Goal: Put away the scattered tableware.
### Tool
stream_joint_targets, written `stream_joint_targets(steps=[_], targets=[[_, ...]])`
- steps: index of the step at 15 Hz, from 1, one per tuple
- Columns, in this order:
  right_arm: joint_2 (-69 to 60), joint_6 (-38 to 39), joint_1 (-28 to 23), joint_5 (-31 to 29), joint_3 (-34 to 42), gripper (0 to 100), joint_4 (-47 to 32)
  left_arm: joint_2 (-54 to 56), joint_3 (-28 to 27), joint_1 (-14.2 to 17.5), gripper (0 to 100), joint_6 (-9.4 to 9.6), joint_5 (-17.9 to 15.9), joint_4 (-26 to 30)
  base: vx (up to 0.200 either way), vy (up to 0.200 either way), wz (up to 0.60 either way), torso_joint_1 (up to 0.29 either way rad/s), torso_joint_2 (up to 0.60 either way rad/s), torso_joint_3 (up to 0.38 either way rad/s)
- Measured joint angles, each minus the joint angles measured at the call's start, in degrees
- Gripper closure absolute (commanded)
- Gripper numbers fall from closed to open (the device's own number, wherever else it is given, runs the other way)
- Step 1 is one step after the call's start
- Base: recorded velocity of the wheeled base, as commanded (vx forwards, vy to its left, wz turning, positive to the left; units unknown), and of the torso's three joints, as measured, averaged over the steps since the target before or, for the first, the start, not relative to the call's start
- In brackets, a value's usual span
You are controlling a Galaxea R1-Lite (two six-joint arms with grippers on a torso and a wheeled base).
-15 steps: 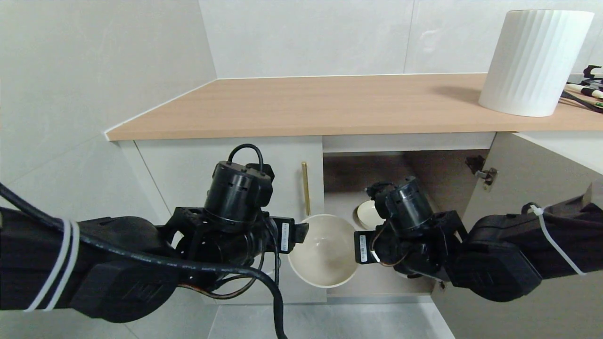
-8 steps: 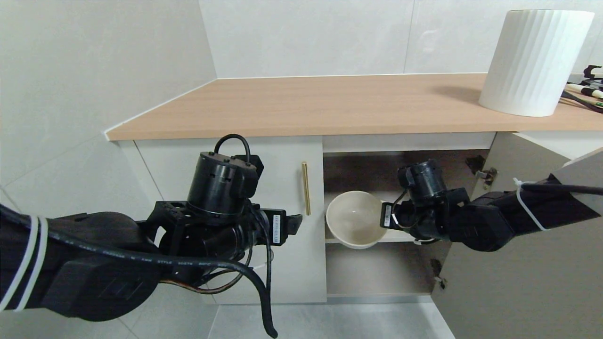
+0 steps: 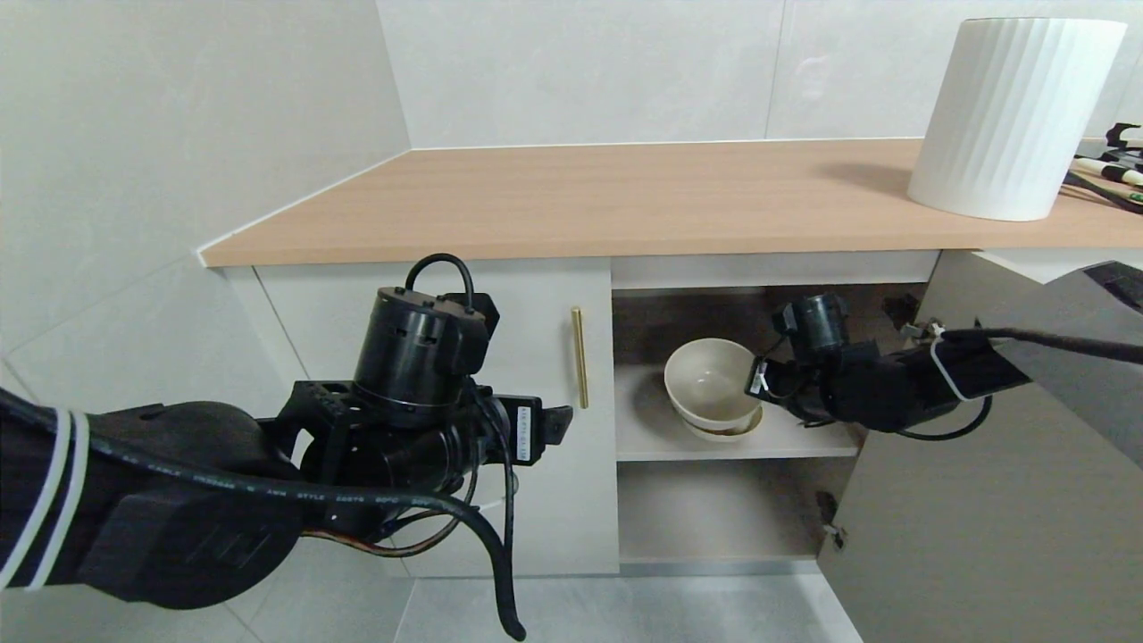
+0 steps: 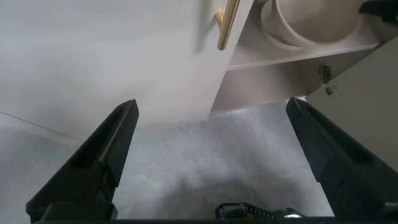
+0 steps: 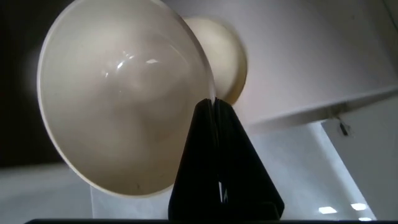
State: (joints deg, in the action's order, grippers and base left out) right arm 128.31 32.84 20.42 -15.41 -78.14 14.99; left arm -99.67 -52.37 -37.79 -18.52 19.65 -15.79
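Note:
A cream bowl (image 3: 710,382) is inside the open cabinet, just over a small cream dish (image 3: 720,432) on the upper shelf (image 3: 652,433); I cannot tell whether they touch. My right gripper (image 3: 757,384) is shut on the bowl's right rim. In the right wrist view a black finger (image 5: 219,168) pinches the bowl (image 5: 118,106) at its rim, with the dish (image 5: 221,53) behind. My left gripper (image 3: 546,427) hangs open and holds nothing in front of the closed left door. Its fingers (image 4: 93,168) stand wide apart above the floor, with the bowl (image 4: 311,25) beyond.
The right cabinet door (image 3: 1009,464) is swung open beside my right arm. A gold handle (image 3: 579,355) runs down the closed left door. On the wooden counter (image 3: 571,201) stands a white ribbed container (image 3: 1013,116), with utensils (image 3: 1112,165) at the far right.
My right arm has carried the bowl from in front of the cabinet into it, over the dish on the shelf. The left gripper barely moved.

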Motion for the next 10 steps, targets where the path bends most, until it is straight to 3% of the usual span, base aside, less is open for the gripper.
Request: stream_joint_targets(steps=[10], targets=[[9.29, 0.6, -2.51, -1.94, -8.52, 100, 0.02, -0.38, 0.0, -0.02, 0, -0.09, 0.0, -0.02, 0.0, 0.0, 0.0, 0.0, 0.0, 0.0]])
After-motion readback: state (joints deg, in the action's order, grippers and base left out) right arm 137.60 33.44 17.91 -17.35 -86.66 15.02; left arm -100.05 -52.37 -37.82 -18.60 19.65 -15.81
